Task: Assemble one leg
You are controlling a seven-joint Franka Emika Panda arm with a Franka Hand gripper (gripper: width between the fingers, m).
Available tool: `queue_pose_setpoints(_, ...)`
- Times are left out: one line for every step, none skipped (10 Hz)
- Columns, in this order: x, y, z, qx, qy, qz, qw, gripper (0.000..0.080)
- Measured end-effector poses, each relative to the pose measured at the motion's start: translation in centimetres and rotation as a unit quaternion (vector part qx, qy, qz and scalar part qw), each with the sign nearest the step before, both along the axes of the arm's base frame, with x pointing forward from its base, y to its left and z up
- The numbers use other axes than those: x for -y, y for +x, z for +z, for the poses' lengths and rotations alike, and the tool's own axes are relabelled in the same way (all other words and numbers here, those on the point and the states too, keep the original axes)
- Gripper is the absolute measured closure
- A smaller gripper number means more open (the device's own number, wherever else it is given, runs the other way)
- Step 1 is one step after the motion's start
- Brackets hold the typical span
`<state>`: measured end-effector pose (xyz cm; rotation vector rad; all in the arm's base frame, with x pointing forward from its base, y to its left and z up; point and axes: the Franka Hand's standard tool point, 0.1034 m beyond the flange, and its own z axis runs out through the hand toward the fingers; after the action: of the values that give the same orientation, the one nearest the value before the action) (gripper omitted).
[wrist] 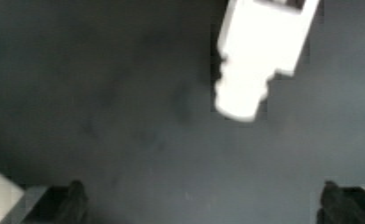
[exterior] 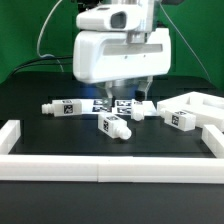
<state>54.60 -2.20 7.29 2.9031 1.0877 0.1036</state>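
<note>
Matte black table (exterior: 40,135), chunky white leg (exterior: 113,125)

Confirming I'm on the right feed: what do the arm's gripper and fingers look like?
The gripper has a boxy white housing with rounded corners, a white-and-grey module above it and black cables behind. The fingers are dark and slim.

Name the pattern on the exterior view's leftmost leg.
Black-and-white square tags on the white leg; exterior view shows it best.
</note>
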Motion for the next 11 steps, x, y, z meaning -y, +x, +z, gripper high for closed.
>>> queue_pose_setpoints(0.9,-0.6,-0.9,0.007,-0.002,-0.005,1.000,0.0150)
queue_pose_setpoints(0.7,-0.6,-0.8,0.003,-0.001,-0.005,1.000,0.0150)
queue_pose_setpoints(0.7,-0.6,-0.9,0.003,-0.001,-0.005,1.000,0.0150)
queue_pose_setpoints(0.7,-0.7,-0.9,0.003,-0.001,-0.005,1.000,0.0150)
queue_pose_setpoints(0.7,-0.8,-1.2,0.001,-0.001,-0.005,1.000,0.0150)
queue_pose_setpoints(0.6,-1.5,-2.4,-0.016,0.001,-0.027,1.000,0.0150)
queue_pose_setpoints(0.2,-2.4,-3.4,-0.044,0.001,-0.057,0.997,0.0150)
queue_pose_setpoints(-0.6,-3.3,-4.1,-0.069,0.000,-0.077,0.995,0.0150)
queue_pose_setpoints(-0.8,-3.7,-4.7,-0.077,0.000,-0.074,0.994,0.0150)
queue_pose_setpoints(-0.4,-3.8,-5.0,-0.079,0.003,-0.078,0.994,0.0150)
queue_pose_setpoints(0.0,-3.7,-5.4,-0.064,0.005,-0.067,0.996,0.0150)
